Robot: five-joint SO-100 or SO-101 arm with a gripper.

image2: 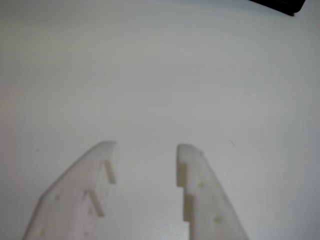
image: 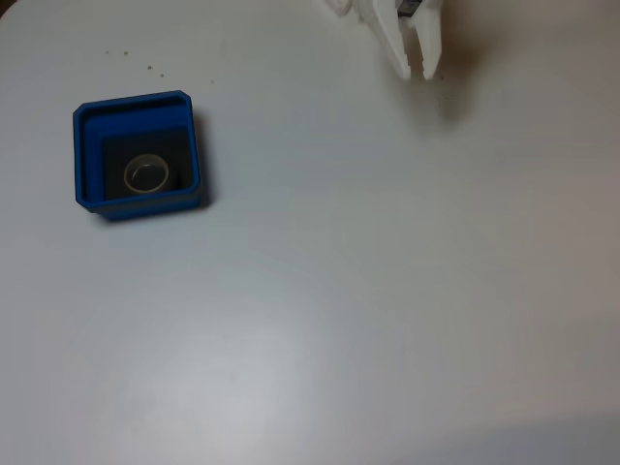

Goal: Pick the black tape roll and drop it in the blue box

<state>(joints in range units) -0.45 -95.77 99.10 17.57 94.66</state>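
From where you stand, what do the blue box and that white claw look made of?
The blue box looks like moulded plastic: uniform bright colour, thick stepped rim, slight sheen. The claw seems matte white plastic, possibly printed; its fingers show notched steps and small dimples.

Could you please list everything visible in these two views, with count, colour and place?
blue box: one, bright blue with dark floor, left side of the fixed view.
black tape roll: one, black with pale core, lying inside the blue box.
table: one, white, under everything.
dark object: one, black, top right corner of the wrist view; cannot tell what it is.
tool: one, white, open and empty, at the top edge of the fixed view.
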